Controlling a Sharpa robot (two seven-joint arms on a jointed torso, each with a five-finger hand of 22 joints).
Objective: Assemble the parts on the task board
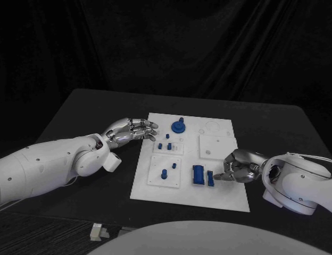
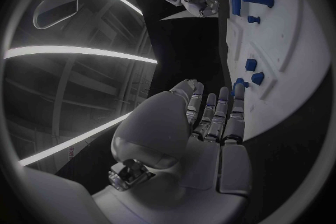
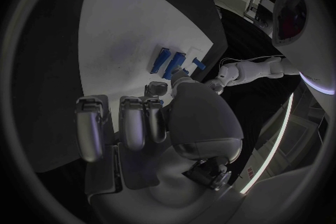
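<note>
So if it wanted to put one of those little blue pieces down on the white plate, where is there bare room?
On the task board, the near strip along its front edge is bare, as is the square panel at its right. It is crowded around the two upright blue blocks, where the right robot hand sits, and by the small blue pegs near the left robot hand.

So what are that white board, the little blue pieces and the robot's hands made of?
The task board looks like matte white plastic: flat, evenly coloured, with shallow moulded recesses. The blue parts seem plastic too, solid colour with no shine, possibly printed. The left hand and right hand look metallic, silver with bright glints on the fingers, though coated plastic can't be ruled out.
</note>
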